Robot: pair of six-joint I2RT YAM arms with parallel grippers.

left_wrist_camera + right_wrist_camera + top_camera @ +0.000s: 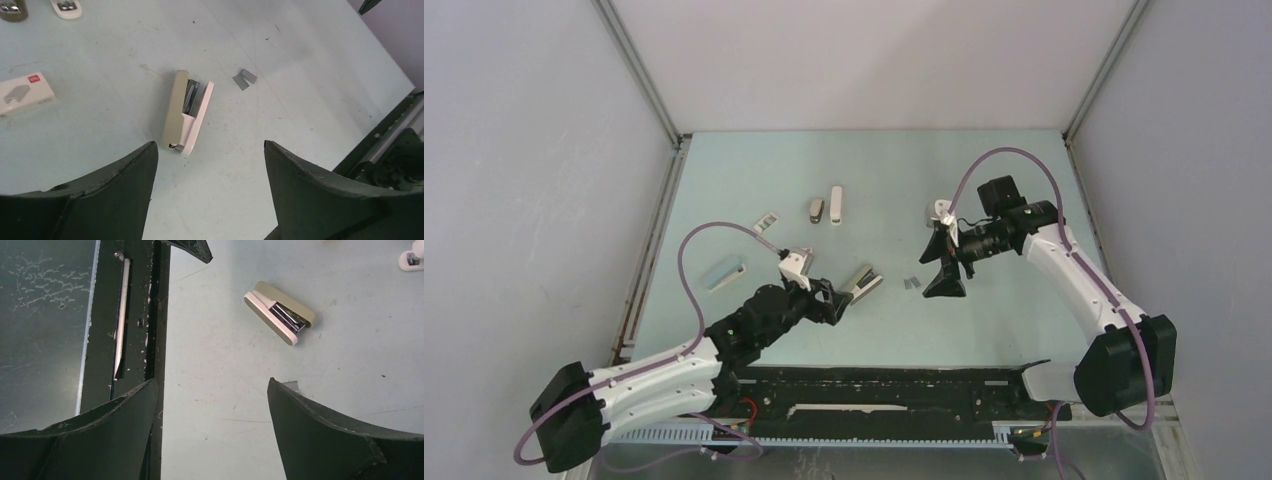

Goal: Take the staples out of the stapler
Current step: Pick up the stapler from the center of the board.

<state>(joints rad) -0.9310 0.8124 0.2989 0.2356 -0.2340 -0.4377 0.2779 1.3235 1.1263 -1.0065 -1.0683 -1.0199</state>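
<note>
Done: stapler [187, 112] lies open, strip of staples [244, 79] out just beside it. My left gripper [210, 145] and right gripper [212, 382] both gape, empty. Whether more remain inside, I cannot tell

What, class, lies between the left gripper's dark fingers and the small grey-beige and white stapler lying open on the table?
Nothing visible: only bare pale table separates the open left gripper from the small grey-beige and white stapler; the short grey metal staples lie off to its side.
</note>
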